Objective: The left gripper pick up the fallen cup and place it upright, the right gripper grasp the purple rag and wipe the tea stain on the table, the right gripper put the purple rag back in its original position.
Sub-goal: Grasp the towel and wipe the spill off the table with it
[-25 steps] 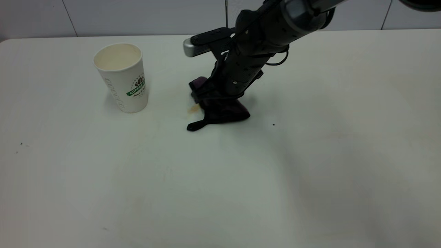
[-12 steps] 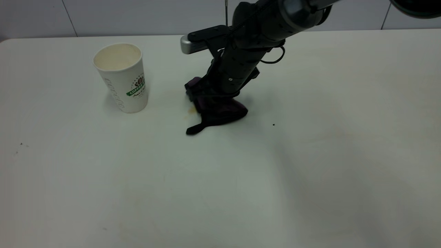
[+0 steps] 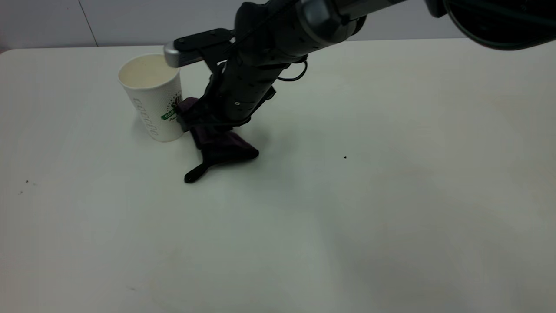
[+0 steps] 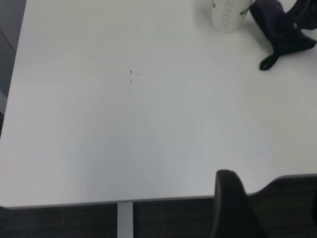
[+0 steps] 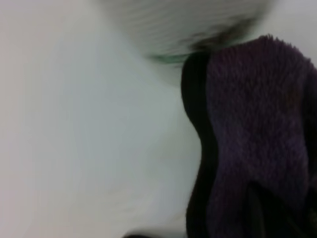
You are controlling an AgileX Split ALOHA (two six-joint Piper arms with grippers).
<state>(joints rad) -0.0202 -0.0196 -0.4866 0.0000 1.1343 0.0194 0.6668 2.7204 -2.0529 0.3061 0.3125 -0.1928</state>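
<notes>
While right hand point(image 3: 191, 119) presses purple rag point(image 3: 223, 145) | cup point(image 3: 154, 100) upright, adjacent

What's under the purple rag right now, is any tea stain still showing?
The purple rag, held by the right gripper, lies on the table beside the upright cup. No amber blotch shows around it; whatever lies beneath is covered.

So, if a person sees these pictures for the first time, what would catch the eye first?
First, the right gripper, reaching in from the upper right and pressing the purple rag onto the white table, right beside the cup. Next, the white paper coffee cup, standing upright at the rear left with its green logo facing the rag. No tea stain shows on the bare table.
</notes>
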